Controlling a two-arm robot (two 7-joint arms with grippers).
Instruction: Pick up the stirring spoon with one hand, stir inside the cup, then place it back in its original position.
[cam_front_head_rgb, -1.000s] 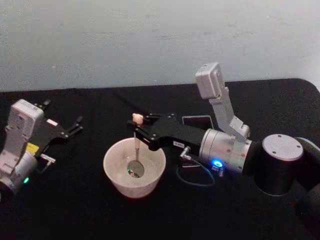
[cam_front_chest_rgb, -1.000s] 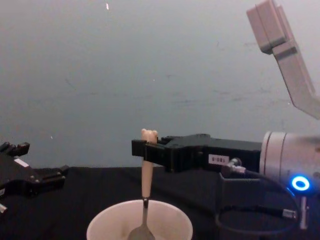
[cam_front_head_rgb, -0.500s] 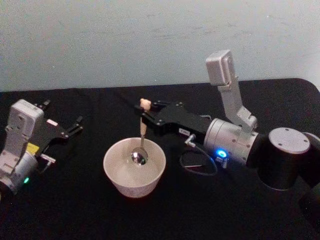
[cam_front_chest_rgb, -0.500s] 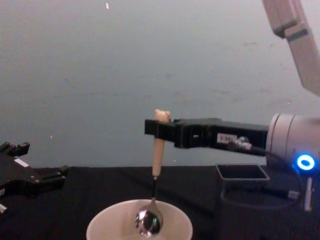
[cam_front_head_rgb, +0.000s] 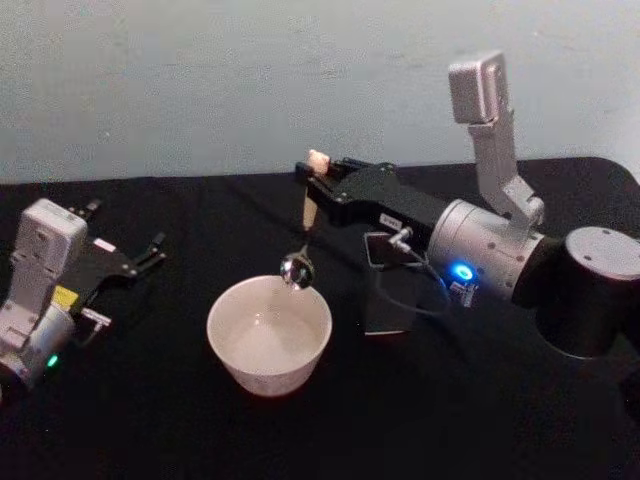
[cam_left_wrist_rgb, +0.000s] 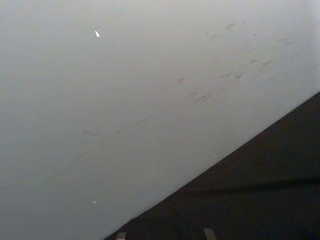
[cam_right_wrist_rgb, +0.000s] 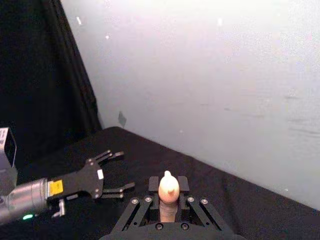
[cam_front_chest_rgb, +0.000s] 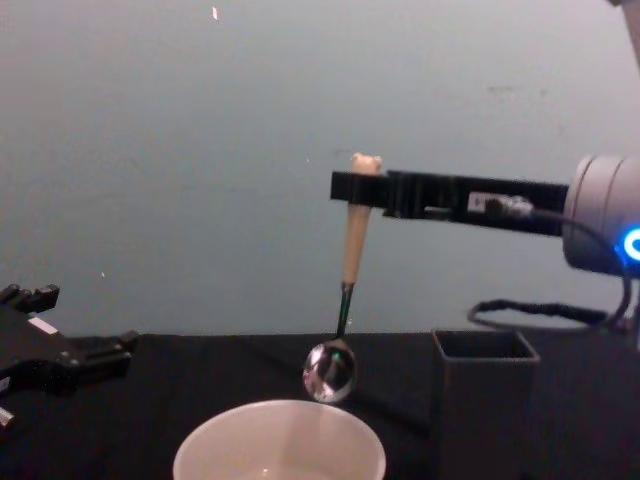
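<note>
change: stirring spoon (cam_front_chest_rgb: 346, 275) is out of the cup (cam_front_chest_rgb: 228, 452). A second ago its bowl was down inside; now it hangs above the rim with a visible gap.
my arm: has lifted and moved right, toward the holder (cam_front_chest_rgb: 487, 410).
right pincer (cam_front_chest_rgb: 360, 186): clamped on the top of the spoon's handle, spoon hanging near vertical, slightly tilted.
left pincer (cam_front_head_rgb: 157, 250): parked at the left over the counter (cam_front_head_rgb: 150, 420), fingers spread, holding nothing.
meaning: I judge the stir done and the return leg started. Left to do: carry over the holder, lower in, release.
chest view adds: the vertical gap between spoon bowl and cup rim, and the holder's open top to the right of the spoon.
head view adds: the spoon bowl sits over the cup's far rim; my cable (cam_front_head_rgb: 395, 262) crosses in front of the holder.
right wrist view adds: bear head (cam_right_wrist_rgb: 169, 186) poking up between my closed fingers.
</note>
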